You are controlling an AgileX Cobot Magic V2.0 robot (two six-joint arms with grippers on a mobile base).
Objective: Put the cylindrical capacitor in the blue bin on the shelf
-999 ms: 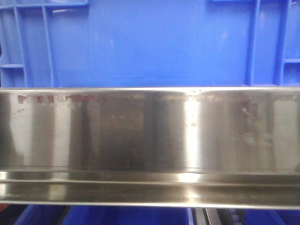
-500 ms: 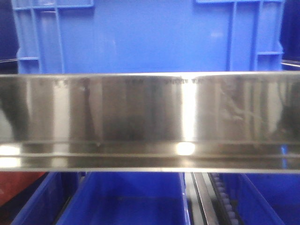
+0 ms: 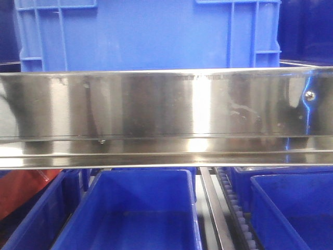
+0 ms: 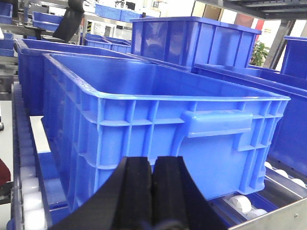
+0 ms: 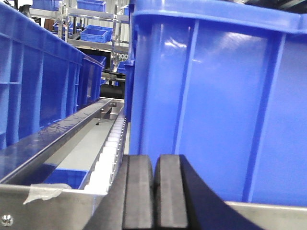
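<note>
Left fingers (image 4: 152,189) pressed together, nothing between them; directly beyond stands a blue bin (image 4: 192,129) on white rollers (image 4: 240,203). Right fingers (image 5: 154,191) likewise together, a bin wall (image 5: 216,110) just ahead. Shelf rail (image 3: 166,104) spans the front view. Capacitor not visible.

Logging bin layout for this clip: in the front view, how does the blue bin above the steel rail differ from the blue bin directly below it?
The upper bin shows only its ribbed outer wall; the lower bin is seen from above, its open inside apparently empty. The upper bin sits behind the shelf rail, the lower bin beneath it. Both are blue plastic.
</note>
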